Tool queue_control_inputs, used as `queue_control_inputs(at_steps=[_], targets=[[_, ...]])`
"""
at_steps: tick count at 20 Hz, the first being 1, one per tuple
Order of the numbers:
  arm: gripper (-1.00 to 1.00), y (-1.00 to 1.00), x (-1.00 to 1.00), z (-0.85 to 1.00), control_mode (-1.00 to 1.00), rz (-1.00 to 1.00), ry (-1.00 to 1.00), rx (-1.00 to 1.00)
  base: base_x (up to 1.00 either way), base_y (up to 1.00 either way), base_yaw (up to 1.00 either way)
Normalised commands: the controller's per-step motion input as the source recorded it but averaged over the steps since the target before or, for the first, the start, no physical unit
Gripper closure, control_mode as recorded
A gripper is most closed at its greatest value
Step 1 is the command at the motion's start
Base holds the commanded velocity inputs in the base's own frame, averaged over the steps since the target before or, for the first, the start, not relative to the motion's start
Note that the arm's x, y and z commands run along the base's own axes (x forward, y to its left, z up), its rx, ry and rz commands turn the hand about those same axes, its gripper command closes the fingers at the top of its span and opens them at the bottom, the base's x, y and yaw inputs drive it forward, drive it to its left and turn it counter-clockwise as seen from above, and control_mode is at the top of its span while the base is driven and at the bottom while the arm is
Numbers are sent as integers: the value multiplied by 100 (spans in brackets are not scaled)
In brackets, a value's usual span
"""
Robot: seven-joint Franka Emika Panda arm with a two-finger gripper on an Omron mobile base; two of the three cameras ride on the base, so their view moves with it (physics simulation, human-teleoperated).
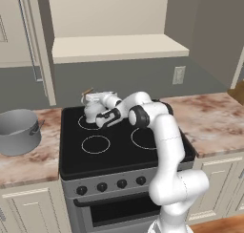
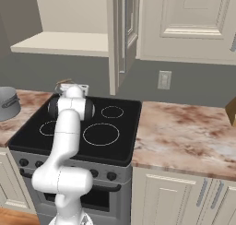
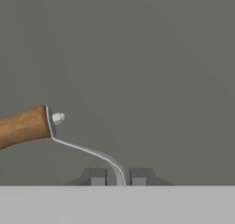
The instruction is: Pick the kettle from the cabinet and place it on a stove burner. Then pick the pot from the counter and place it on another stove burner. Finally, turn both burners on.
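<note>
Your gripper (image 3: pixel 118 177) sits with its two dark fingertips (image 3: pixel 95 176) close on either side of the thin wire of the kettle (image 3: pixel 27 126) handle; the wire runs down between them, so the jaws are closed on it. The brown wooden grip lies off to the left in the hand view, against plain grey wall.

From the left base view, you see the arm reaching over the back left of the stove (image 1: pixel 124 153), hand at the rear left burner (image 1: pixel 90 122). The kettle (image 1: pixel 90 103) is partly hidden behind the hand there; whether it touches the glass I cannot tell.

The pot (image 1: pixel 18 131) stands on the counter (image 1: pixel 28 163) left of the stove, well apart from the gripper. The cabinet (image 1: pixel 119 46) recess hangs above, its beige shelf bare.
</note>
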Motion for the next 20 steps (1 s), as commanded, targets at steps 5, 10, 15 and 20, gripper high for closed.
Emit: queue_control_inputs(at_steps=[5, 10, 15, 20], targets=[[-100, 21, 0, -33, -100, 0, -5, 0, 0, 0, 0], [-100, 18, 0, -34, -100, 0, -6, 0, 0, 0, 0], [-100, 2, -11, -34, -100, 0, -2, 0, 0, 0, 0], [-100, 0, -50, -49, -100, 0, 0, 0, 0, 0, 0]])
